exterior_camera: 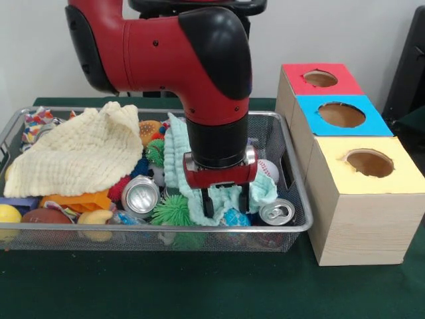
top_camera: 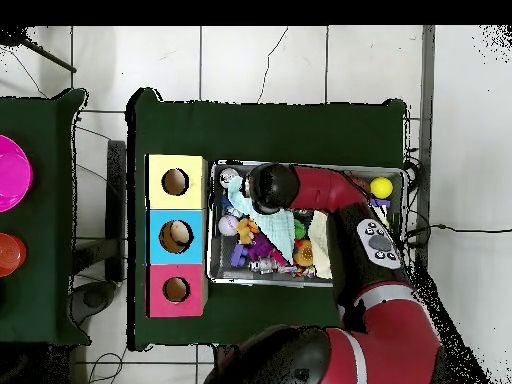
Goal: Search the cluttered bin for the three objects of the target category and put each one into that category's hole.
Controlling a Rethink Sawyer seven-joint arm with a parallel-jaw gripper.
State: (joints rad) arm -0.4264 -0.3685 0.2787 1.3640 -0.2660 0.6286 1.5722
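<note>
Your black two-fingered gripper (exterior_camera: 226, 203) hangs low in the silver wire-mesh bin (exterior_camera: 295, 222), its fingers spread apart and straddling a fold of the pale mint-green knitted cloth (exterior_camera: 176, 156), with nothing visibly clamped. Which category you are hunting is not shown. From the gripper, the silver drink can lying on its side (exterior_camera: 141, 196) sits at nine o'clock, the upright silver can (exterior_camera: 276, 212) close at three o'clock, and the three-hole wooden box with red, blue and yellow tops (exterior_camera: 345, 173) well beyond that at three o'clock.

The bin (exterior_camera: 292, 222) is crowded with cloths (exterior_camera: 73, 156), cans (exterior_camera: 141, 195) and balls (exterior_camera: 267, 169), leaving little open floor, whereas the three box holes (exterior_camera: 369, 162) beside it stand unobstructed from above.
</note>
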